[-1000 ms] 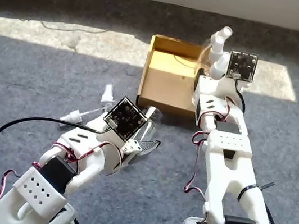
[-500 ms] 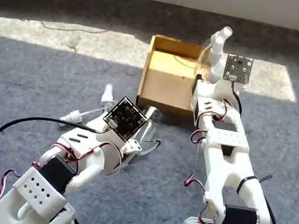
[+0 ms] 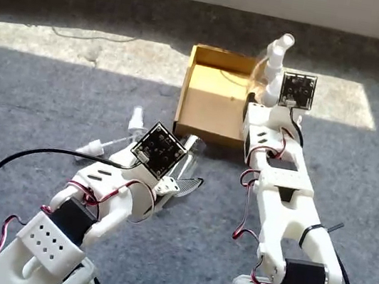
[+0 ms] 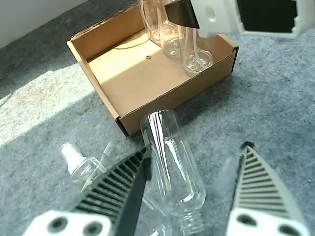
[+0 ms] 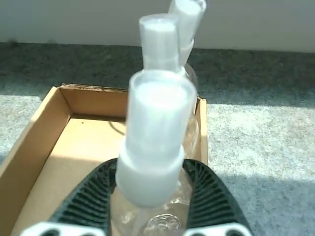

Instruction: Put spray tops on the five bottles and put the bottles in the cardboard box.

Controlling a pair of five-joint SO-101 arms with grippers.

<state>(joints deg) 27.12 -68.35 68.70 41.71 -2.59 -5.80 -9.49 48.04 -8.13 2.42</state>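
The left wrist view shows what the high view half hides. The left end effector (image 4: 196, 151) is spread wide. A clear plastic bottle with a bare threaded neck (image 4: 173, 164) lies on its side on the grey carpeted worktop (image 4: 275, 98) between the fingers, close against one and apart from the other. Its base points away from the end effector toward the shallow brown cardboard box (image 4: 98, 44). Outside the nearer finger lies a loose white spray top with a thin dip tube (image 4: 73, 156). The high view adds another loose white spray top (image 3: 135, 118) farther back, to the left of that end effector. In the right wrist view the right end effector (image 5: 153, 172) is closed narrowly on a clear bottle fitted with a white spray top (image 5: 153, 132), gripping it just under the top, over the box's inside near a wall. Just beyond it rises a second capped bottle (image 5: 186, 14). From the left wrist view, clear bottles stand close together in the box's far corner under the right arm, and the rest of the box floor is bare cardboard.
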